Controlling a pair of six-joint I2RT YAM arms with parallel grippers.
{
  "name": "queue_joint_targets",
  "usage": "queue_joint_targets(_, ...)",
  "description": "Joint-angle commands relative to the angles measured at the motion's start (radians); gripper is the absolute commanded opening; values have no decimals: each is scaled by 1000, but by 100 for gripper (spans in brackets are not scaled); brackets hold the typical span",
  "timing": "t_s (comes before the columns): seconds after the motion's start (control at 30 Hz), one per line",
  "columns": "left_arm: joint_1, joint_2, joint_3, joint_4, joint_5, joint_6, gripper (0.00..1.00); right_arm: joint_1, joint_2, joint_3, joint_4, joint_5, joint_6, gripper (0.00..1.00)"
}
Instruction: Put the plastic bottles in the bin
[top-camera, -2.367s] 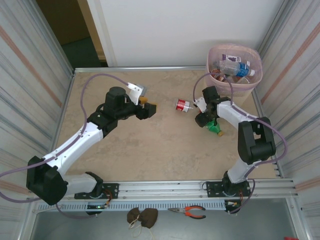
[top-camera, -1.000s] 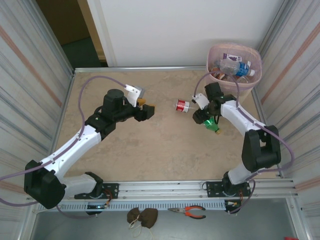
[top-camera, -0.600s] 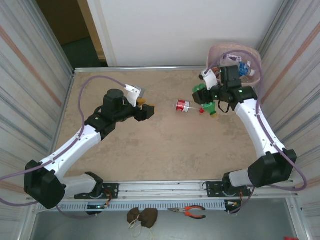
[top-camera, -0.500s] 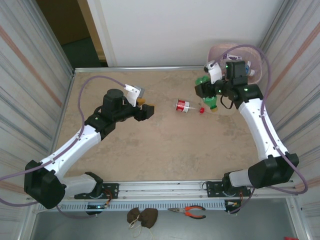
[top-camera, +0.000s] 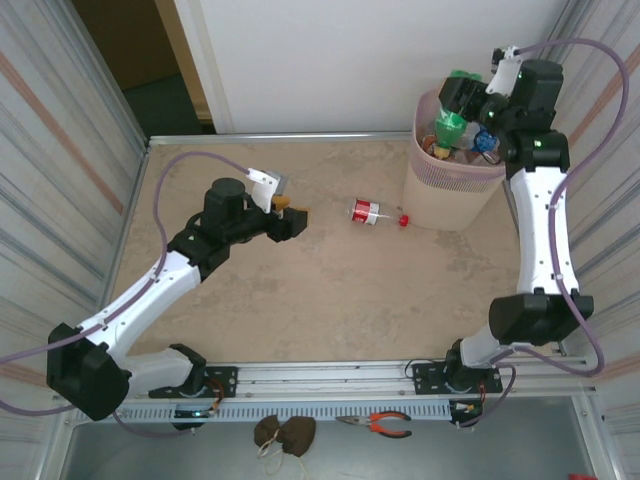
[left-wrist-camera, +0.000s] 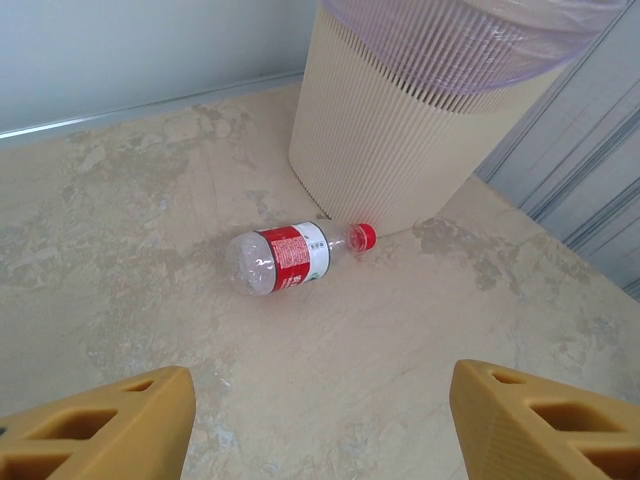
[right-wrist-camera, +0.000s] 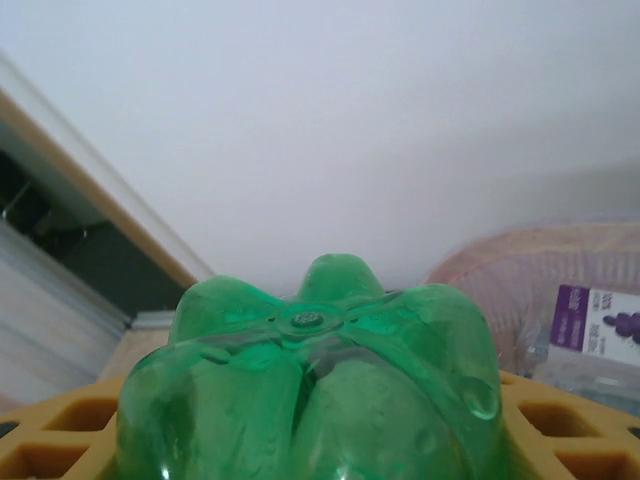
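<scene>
Holding a green bottle (top-camera: 450, 127) pinched in the right fingers (right-wrist-camera: 60, 425), high over the mouth of the bin (top-camera: 440, 195). Next: centre over the opening, then spread to drop. Hovering with the left fingers (left-wrist-camera: 100, 420) spread and empty, facing a red-labelled bottle (left-wrist-camera: 285, 258) lying on the bench (left-wrist-camera: 400, 330) just beside the bin's foot.

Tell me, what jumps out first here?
The right arm, raised high at the far right, its jaws holding a green bottle above the beige bin. Then one red-labelled bottle lying on its side on the table beside the bin.
</scene>
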Motion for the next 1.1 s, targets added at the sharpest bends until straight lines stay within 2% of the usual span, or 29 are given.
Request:
queue_joint_targets(0.0,15,-36,2,12,-18,-27,68,-8,72,69,-3,42,95,39)
queue_joint_targets(0.3,24,-41,-1,5,-24,-40,68,-13,245,194,-72,59,98,40)
queue_joint_targets(0.73,25,-45,-10,-1,-32,-30,69,10,405,255,-136,50,85,47)
queue_joint_targets(0.9,25,-42,-12,0,-31,-30,69,13,431,291,-178,35,84,54)
queue_joint_targets(1.07,26,-33,-7,5,-29,-29,69,16,428,348,-220,61,67,67)
